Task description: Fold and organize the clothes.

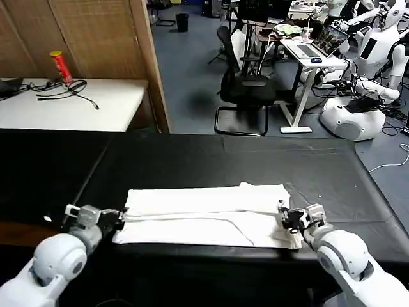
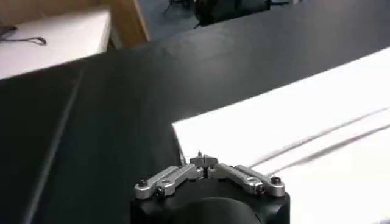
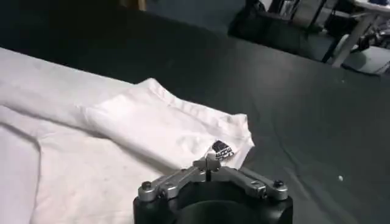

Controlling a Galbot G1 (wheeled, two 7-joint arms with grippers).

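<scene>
The clothes are one white T-shirt (image 1: 204, 214), folded into a long strip across the black table (image 1: 192, 160) near its front edge. My left gripper (image 1: 121, 217) is at the strip's left end, shut, with its tips (image 2: 204, 161) over the edge of the T-shirt (image 2: 304, 115). My right gripper (image 1: 283, 219) is at the right end, also shut (image 3: 210, 160), just short of the folded collar of the T-shirt (image 3: 122, 134) with a small dark label (image 3: 222, 149). No cloth shows between either pair of fingers. The strip lies flat.
Bare black tabletop stretches behind and to both sides of the shirt. Beyond it stand a white desk (image 1: 70, 102) with a red can (image 1: 61, 67) and cables, a wooden partition (image 1: 150, 64), an office chair (image 1: 246, 89) and white robots (image 1: 354, 112).
</scene>
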